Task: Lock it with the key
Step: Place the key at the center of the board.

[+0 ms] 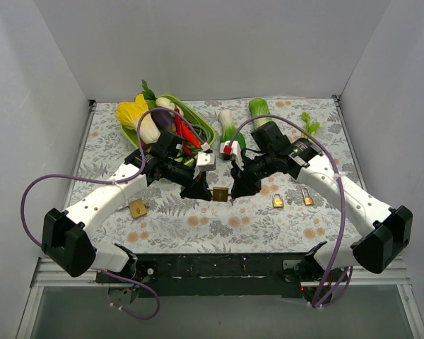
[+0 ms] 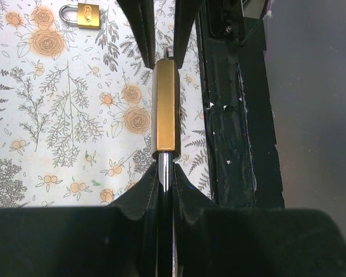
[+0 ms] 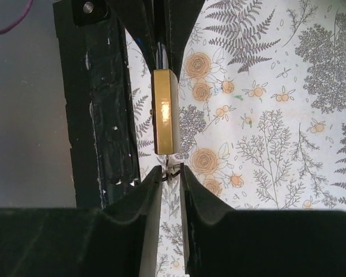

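Observation:
A brass padlock [image 1: 220, 193] hangs in the air between my two grippers, above the middle of the floral cloth. My left gripper [image 1: 202, 191] is shut on its steel shackle [image 2: 166, 173]; the brass body [image 2: 165, 107] points away from it. My right gripper [image 1: 236, 189] is shut on a small key [image 3: 172, 171] that sits in the bottom of the lock body [image 3: 164, 112]. In the right wrist view the fingertips [image 3: 153, 180] pinch the key head just below the body. The key blade is hidden inside the lock.
Three more brass padlocks lie on the cloth: one at the left [image 1: 137, 207], two at the right [image 1: 278, 201] [image 1: 307, 197]. A green basket [image 1: 204, 126] with vegetables stands at the back. The black table-edge frame [image 3: 101, 115] runs along the front of the table, well in front of the grippers.

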You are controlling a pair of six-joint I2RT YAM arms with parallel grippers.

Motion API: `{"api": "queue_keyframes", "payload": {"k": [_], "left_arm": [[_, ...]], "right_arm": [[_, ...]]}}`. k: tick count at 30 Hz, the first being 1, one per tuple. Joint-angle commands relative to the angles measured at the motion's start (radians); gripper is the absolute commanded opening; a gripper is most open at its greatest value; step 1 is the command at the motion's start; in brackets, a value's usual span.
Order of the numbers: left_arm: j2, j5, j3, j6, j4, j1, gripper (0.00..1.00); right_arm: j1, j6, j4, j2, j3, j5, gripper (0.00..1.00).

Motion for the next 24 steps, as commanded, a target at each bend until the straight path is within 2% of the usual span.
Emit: {"api": "queue_keyframes", "payload": {"k": [1, 2, 3, 7, 18, 22, 23, 24], "left_arm": [[-0.058, 0.068, 0.024, -0.019, 0.058, 0.000, 0.00], [-0.059, 0.063, 0.023, -0.022, 0.063, -0.001, 0.00], [-0.061, 0.063, 0.018, -0.026, 0.068, -0.001, 0.00], [-0.069, 0.033, -0.005, -0.032, 0.072, 0.000, 0.00], [-0.069, -0.004, -0.104, 0.061, 0.039, 0.045, 0.00], [-0.058, -0.007, -0.123, 0.055, 0.051, 0.063, 0.00], [-0.056, -0.006, -0.123, 0.046, 0.055, 0.066, 0.00], [-0.056, -0.006, -0.121, 0.035, 0.065, 0.068, 0.00]], "right_arm": [[0.007, -0.026, -0.019, 0.003, 0.036, -0.015, 0.20], [0.007, -0.029, -0.017, 0.002, 0.034, -0.014, 0.05], [0.007, -0.029, -0.017, 0.003, 0.028, -0.011, 0.01], [0.004, -0.018, -0.022, -0.017, 0.005, 0.002, 0.01], [-0.167, 0.017, -0.029, -0.116, -0.160, -0.035, 0.01], [-0.245, 0.167, 0.070, -0.144, -0.246, 0.009, 0.01], [-0.274, 0.212, 0.148, -0.153, -0.272, 0.032, 0.01], [-0.283, 0.311, 0.193, -0.161, -0.319, 0.060, 0.01]]}}
